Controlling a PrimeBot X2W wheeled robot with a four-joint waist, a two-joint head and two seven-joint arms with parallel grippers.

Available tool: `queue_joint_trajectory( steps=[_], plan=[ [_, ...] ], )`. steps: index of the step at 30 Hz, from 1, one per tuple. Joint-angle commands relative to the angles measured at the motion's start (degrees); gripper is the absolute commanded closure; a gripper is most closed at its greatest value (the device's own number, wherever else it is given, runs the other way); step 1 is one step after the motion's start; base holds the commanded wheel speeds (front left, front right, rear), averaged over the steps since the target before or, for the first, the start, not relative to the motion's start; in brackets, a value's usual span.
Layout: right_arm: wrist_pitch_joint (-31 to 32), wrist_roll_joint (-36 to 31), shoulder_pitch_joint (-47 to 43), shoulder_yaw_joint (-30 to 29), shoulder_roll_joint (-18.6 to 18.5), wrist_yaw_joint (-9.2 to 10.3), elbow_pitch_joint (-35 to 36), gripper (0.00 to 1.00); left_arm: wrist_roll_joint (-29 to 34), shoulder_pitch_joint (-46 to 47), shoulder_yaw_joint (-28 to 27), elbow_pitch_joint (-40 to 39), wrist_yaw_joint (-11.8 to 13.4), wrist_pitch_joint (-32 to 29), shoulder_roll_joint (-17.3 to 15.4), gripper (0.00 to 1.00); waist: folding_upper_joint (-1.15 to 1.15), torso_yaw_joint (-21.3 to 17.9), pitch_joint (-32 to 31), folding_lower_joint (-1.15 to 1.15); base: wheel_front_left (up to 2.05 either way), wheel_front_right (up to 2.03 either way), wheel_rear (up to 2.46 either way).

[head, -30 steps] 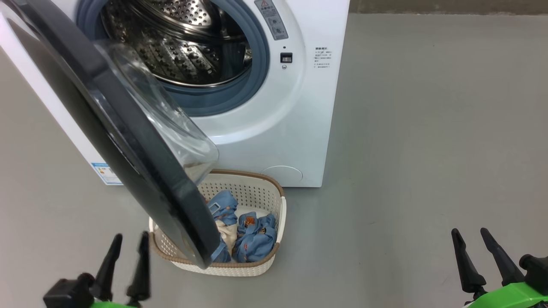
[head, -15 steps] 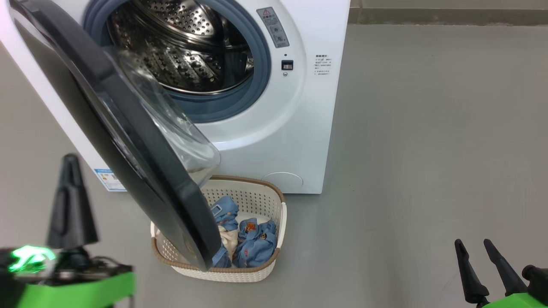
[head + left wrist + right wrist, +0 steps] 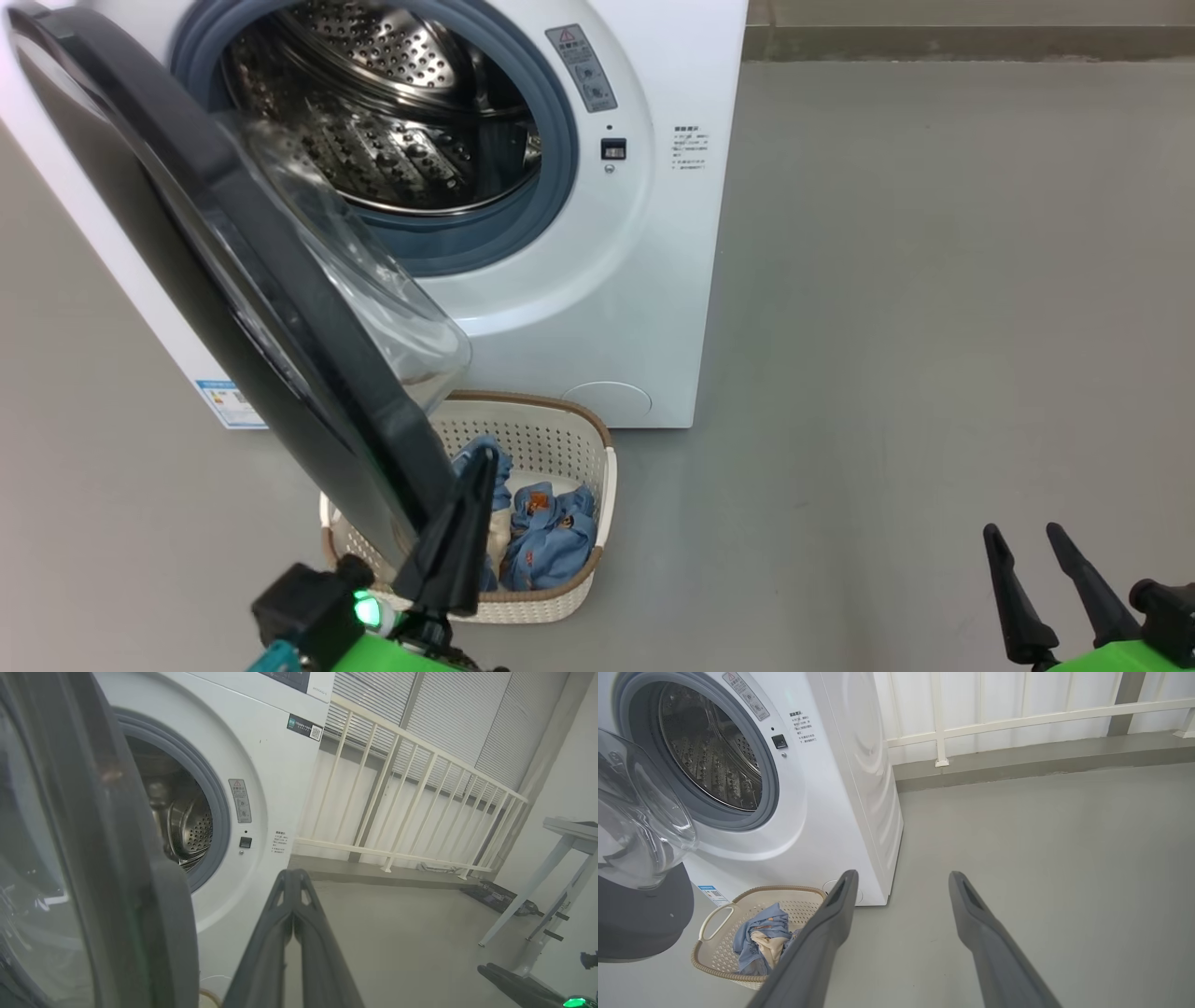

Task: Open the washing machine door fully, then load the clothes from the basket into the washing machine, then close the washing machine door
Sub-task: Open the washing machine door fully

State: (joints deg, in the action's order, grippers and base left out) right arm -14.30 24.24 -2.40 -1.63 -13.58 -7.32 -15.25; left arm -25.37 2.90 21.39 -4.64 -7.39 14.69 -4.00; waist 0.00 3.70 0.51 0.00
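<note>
Left gripper (image 3: 482,459), fingers pressed shut on nothing, sits just beside the lower rim of the open washing machine door (image 3: 289,299), above the basket (image 3: 605,485) of clothes (image 3: 551,546) on the floor against the washing machine (image 3: 653,280) front; right gripper (image 3: 1021,530) spread open, well apart.

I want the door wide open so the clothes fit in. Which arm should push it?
Left, probably. The left end effector, shut, sits right beside the washing machine door's lower edge, over the basket. The right end effector hangs open, far off above the floor.
</note>
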Motion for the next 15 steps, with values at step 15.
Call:
queue_joint_trajectory(
  steps=[15],
  plan=[
    [-0.7,-0.72,1.06,2.05,-0.58,-0.17,1.13,0.0,-2.22,7.77,-3.03,14.04,-0.05,0.3,0.89,1.0,0.0,-0.28,0.96,0.0,0.0,0.0,0.0]
  ],
)
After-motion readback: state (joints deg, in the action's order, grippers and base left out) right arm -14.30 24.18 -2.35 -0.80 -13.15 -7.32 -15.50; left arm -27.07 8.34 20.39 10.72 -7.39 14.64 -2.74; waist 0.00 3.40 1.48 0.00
